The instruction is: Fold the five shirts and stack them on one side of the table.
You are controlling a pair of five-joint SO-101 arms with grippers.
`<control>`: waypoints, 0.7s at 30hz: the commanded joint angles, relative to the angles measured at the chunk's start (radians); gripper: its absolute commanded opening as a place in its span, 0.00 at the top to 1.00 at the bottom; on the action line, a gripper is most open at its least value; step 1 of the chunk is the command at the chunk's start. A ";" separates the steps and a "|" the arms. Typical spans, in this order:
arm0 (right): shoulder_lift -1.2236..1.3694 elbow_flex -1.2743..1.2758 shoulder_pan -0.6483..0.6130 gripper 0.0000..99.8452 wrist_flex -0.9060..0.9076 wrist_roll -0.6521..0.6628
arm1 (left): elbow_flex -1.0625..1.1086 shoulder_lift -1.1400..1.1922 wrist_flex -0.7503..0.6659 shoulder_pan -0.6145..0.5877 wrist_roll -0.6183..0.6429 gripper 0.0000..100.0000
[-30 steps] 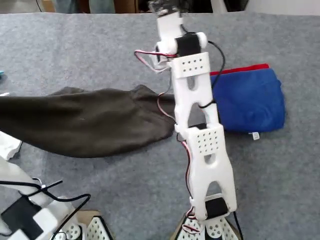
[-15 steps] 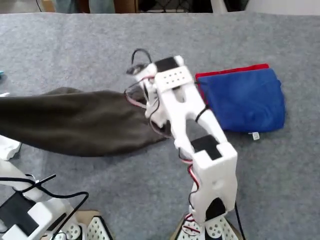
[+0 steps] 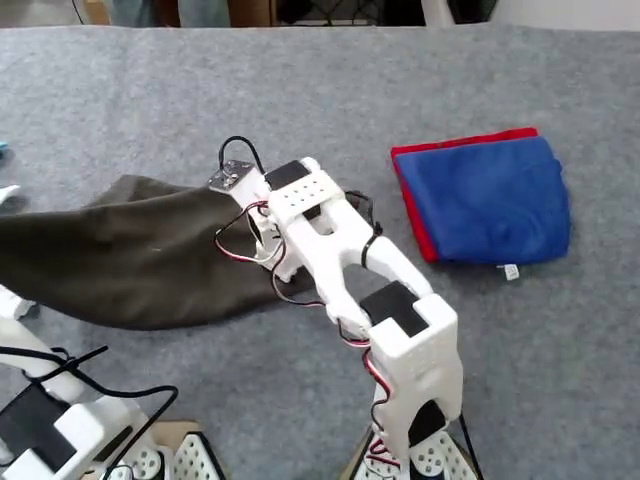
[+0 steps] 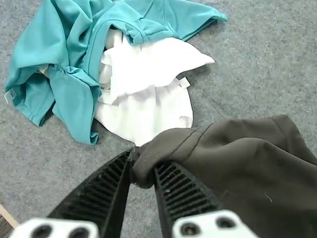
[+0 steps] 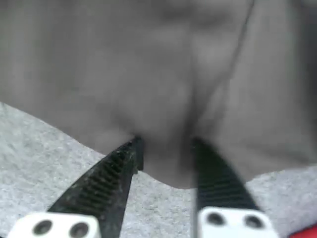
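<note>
The fold in hand is the third: the dark olive-brown cotton shirt (image 3: 130,255) lies spread and partly rumpled on the grey felt surface (image 3: 300,90). The left gripper (image 4: 143,163) is clamped on a fold of its hem, while the right gripper (image 5: 166,146) stands with jaws apart astride the opposite edge, not yet pinching. Next, I judge, the right must close there so both can lift and fold. The folded blue shirt (image 3: 490,200) sits on the folded red shirt (image 3: 405,190) nearby. The crumpled teal shirt (image 4: 59,49) and white shirt (image 4: 143,89) lie near the held hem and might snag
</note>
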 commanded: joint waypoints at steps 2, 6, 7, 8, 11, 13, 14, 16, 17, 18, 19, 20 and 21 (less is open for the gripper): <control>-0.007 -0.151 0.046 0.98 0.081 -0.011 | 0.024 -0.011 -0.021 -0.007 0.008 0.97; -0.007 -0.318 0.072 0.98 0.239 -0.006 | 0.054 -0.012 -0.044 -0.007 0.003 0.97; -0.007 -0.360 0.077 0.98 0.278 -0.006 | 0.056 -0.012 -0.043 -0.007 0.003 0.97; -0.008 -0.404 0.083 0.98 0.313 -0.006 | 0.059 -0.012 -0.043 -0.007 0.003 0.97; -0.001 -0.481 0.078 0.98 0.387 -0.006 | 0.070 -0.012 -0.043 -0.007 0.003 0.97; -0.001 -0.446 0.069 0.98 0.371 -0.012 | 0.087 -0.012 -0.043 -0.007 0.003 0.97; 0.001 -0.420 0.060 0.98 0.361 -0.012 | 0.094 -0.012 -0.043 -0.007 0.003 0.97; 0.001 -0.355 0.038 0.97 0.350 -0.014 | 0.110 -0.012 -0.043 -0.007 0.003 0.97; -0.001 -0.325 0.023 0.95 0.342 -0.015 | 0.117 -0.012 -0.043 -0.007 0.003 0.97; -0.001 -0.291 0.011 0.92 0.331 -0.031 | 0.124 -0.012 -0.043 -0.007 0.003 0.97; 0.001 -0.255 -0.003 0.88 0.311 -0.051 | 0.125 -0.012 -0.043 -0.007 0.003 0.97; 0.001 -0.216 -0.020 0.84 0.282 -0.074 | 0.125 -0.012 -0.043 -0.007 0.003 0.97; -0.001 -0.177 -0.038 0.80 0.250 -0.095 | 0.125 -0.012 -0.043 -0.007 0.003 0.97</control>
